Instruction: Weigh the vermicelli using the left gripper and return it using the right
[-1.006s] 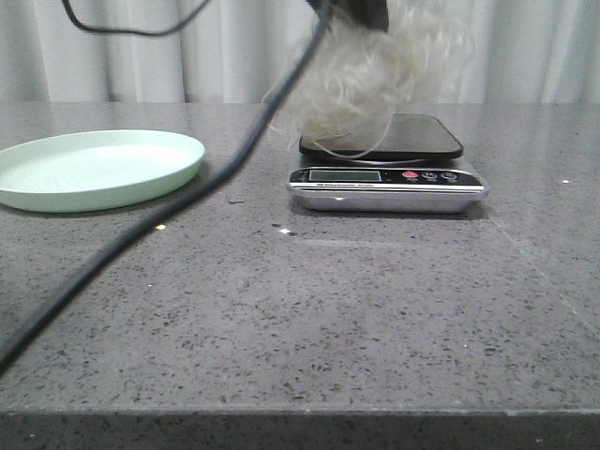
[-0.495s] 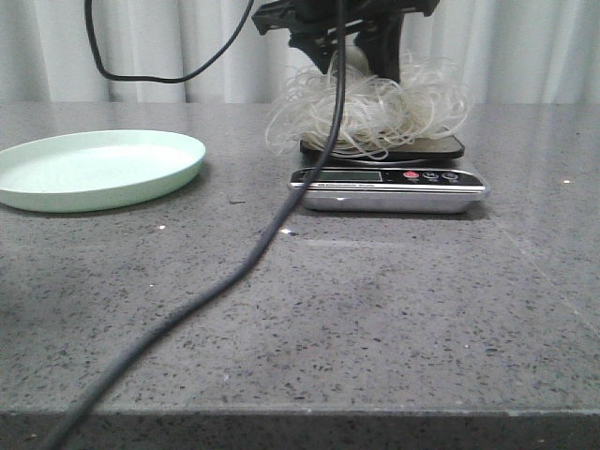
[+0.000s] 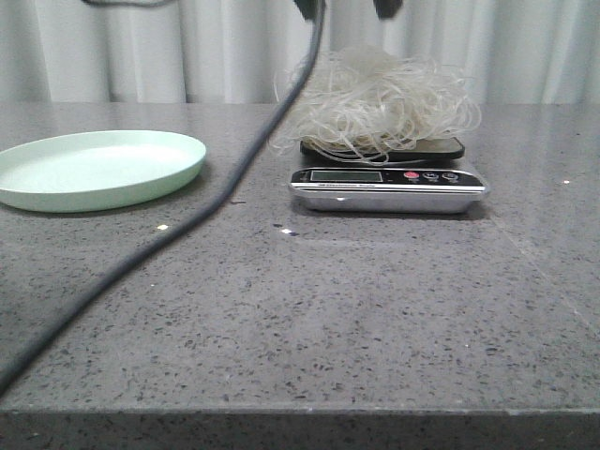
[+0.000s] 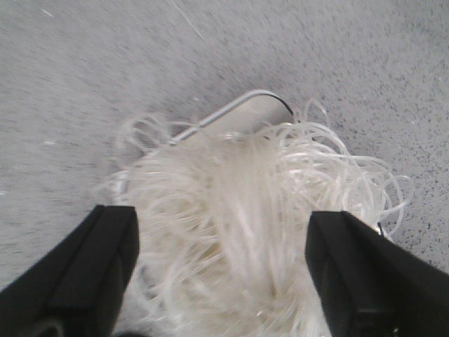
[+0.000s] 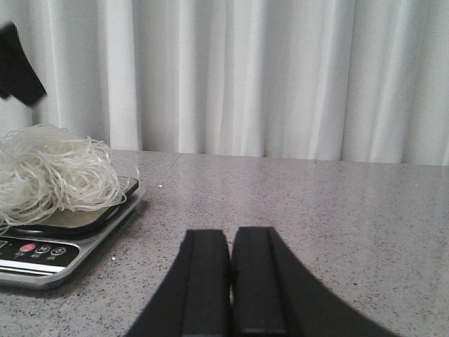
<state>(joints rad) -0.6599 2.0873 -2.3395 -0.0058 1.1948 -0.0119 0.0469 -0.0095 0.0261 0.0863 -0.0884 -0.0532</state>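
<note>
The vermicelli (image 3: 380,101), a fluffy tangle of whitish strands, lies on the black platform of the kitchen scale (image 3: 388,180). It also shows in the left wrist view (image 4: 245,232) and the right wrist view (image 5: 49,172). My left gripper (image 4: 221,270) is open right above it, fingers (image 4: 98,267) wide apart on either side, holding nothing. In the front view only its fingertips (image 3: 386,8) show at the top edge. My right gripper (image 5: 230,270) is shut and empty, low over the table to the right of the scale (image 5: 52,242).
A pale mint-green round plate (image 3: 98,169) sits empty at the left. A black cable (image 3: 187,230) hangs from the left arm across the table's front. White curtains stand behind the grey speckled table (image 3: 375,309).
The left gripper set the vermicelli down on the scale, opened, and rose nearly out of the front view. The cable swung with it.
</note>
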